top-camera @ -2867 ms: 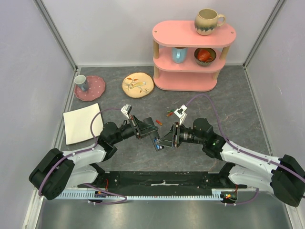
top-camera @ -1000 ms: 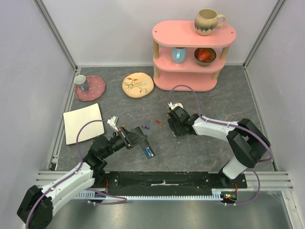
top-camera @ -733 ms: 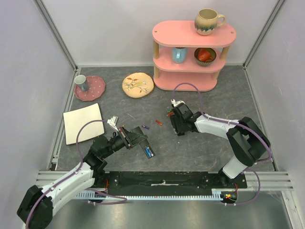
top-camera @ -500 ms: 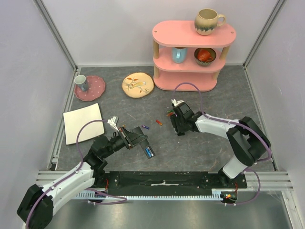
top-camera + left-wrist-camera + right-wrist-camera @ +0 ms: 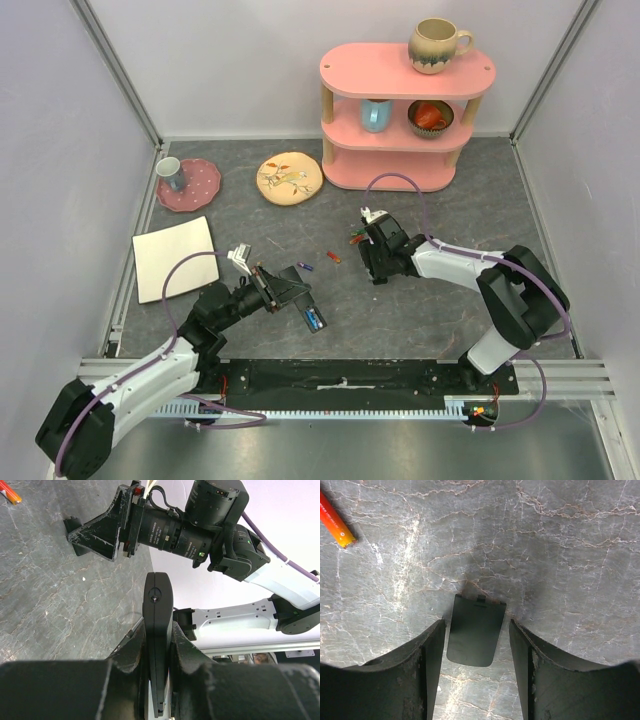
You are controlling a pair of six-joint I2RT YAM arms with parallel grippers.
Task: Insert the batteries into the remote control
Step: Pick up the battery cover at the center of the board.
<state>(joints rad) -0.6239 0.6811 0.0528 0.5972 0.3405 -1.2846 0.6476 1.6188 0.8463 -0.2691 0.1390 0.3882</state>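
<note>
While clenched on the remote control point(image 5: 157, 605), the left gripper point(image 5: 158, 650) is recorded lower centre. Parted jaws of the right gripper point(image 5: 476, 626) are set astride a small black cover point(image 5: 472, 647), untouched; orange battery point(image 5: 335, 524) listed upper left.

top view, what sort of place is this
Probably a robot lab test cell, not a home: two arms bolted to a rail, plain white enclosure walls, and household props, a pink shelf with mugs, staged on a grey tabletop.
</note>
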